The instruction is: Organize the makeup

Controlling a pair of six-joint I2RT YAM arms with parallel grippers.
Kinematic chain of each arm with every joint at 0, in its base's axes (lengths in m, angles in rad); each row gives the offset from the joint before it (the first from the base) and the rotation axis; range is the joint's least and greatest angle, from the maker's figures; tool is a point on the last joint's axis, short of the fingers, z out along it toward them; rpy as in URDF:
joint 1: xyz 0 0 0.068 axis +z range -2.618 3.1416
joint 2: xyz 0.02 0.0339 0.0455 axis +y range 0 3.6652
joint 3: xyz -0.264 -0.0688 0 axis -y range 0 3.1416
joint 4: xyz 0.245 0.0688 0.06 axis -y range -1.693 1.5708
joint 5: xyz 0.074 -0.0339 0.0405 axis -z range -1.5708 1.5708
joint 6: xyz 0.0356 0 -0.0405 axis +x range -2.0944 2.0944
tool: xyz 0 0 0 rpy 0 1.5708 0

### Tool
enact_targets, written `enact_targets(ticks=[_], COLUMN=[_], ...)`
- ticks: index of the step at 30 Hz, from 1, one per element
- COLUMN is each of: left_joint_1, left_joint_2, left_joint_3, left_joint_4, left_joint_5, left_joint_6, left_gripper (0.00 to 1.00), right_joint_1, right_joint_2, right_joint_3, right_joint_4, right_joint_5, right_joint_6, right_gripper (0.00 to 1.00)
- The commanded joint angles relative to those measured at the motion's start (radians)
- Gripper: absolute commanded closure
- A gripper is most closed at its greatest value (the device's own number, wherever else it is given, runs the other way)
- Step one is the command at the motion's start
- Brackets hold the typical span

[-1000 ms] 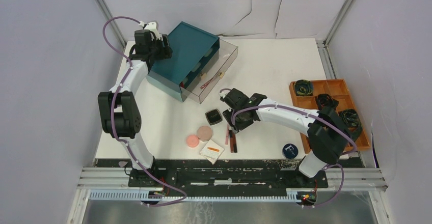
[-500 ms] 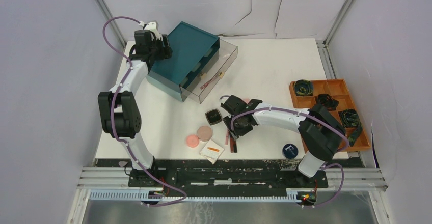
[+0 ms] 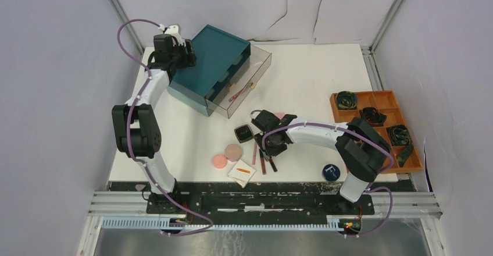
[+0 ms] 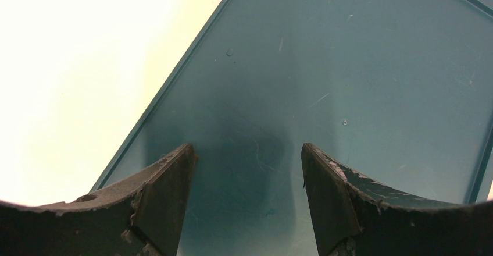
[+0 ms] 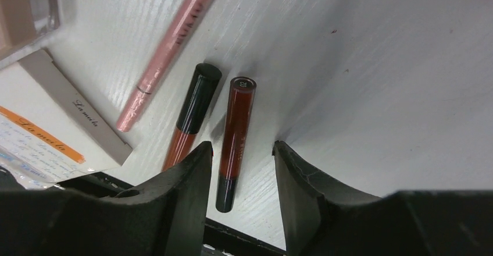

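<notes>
My right gripper [image 3: 269, 146] is open and low over the thin sticks near the table's front. In the right wrist view a dark red stick [image 5: 235, 132] lies on the table between my open right gripper [image 5: 241, 151] fingers. An orange-red stick with a black cap [image 5: 192, 113] and a pink stick [image 5: 170, 45] lie just left of it. The black square compact [image 3: 243, 132], beige disc [image 3: 234, 152], pink disc [image 3: 220, 161] and white pad [image 3: 242, 173] lie to the left. The dark-blue tin [image 3: 331, 171] is at the front right. My left gripper [image 3: 176, 53] is open and empty over the teal box lid [image 4: 325, 70].
The teal drawer box [image 3: 218, 64] stands at the back left with its clear drawer [image 3: 247, 81] pulled out and a pink stick inside. An orange tray [image 3: 383, 102] with dark rolled bundles sits at the right edge. The table's black front rail [image 5: 244, 241] is just beyond the sticks.
My right gripper has shifted slightly left and toward the front, over the sticks, and the sticks now lie a little more spread. The left arm has not moved.
</notes>
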Motion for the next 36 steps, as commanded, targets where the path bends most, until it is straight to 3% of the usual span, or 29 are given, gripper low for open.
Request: enact_targets(ticks=[1,7,13,16,24,32,36], left_joint_1=[0.003,0.003,0.003,0.003,0.006,0.008,0.008], left_joint_2=[0.028,0.033,0.036,0.036,0.037,0.034,0.035], left_joint_3=[-0.045,-0.043,-0.038,-0.037,-0.024,-0.006,-0.003], left_joint_4=[-0.123,-0.123,-0.124,-0.123,-0.128,-0.13,-0.13], left_joint_5=[0.009,0.007,0.006,0.005,0.007,0.025,0.031], left_joint_6=[-0.003,-0.003,-0.002,-0.001,-0.003,-0.015,-0.019], left_gripper=[0.25,0.25,0.25,0.25,0.25,0.25,0.25], right_joint_1=[0.004,0.004,0.002,-0.008,-0.094,-0.196,-0.226], right_joint_2=[0.027,0.038,-0.012,-0.05,0.039,0.328,0.46], right_joint_3=[0.004,0.008,0.052,0.155,0.668,1.121,1.23], right_joint_4=[0.014,0.014,-0.046,-0.102,-0.153,-0.044,0.018], right_joint_5=[0.01,0.018,0.116,0.177,0.162,-0.026,-0.1], right_joint_6=[0.01,0.009,-0.002,-0.032,-0.088,0.014,0.097], right_gripper=[0.51,0.62,0.87,0.99,1.0,1.0,0.98])
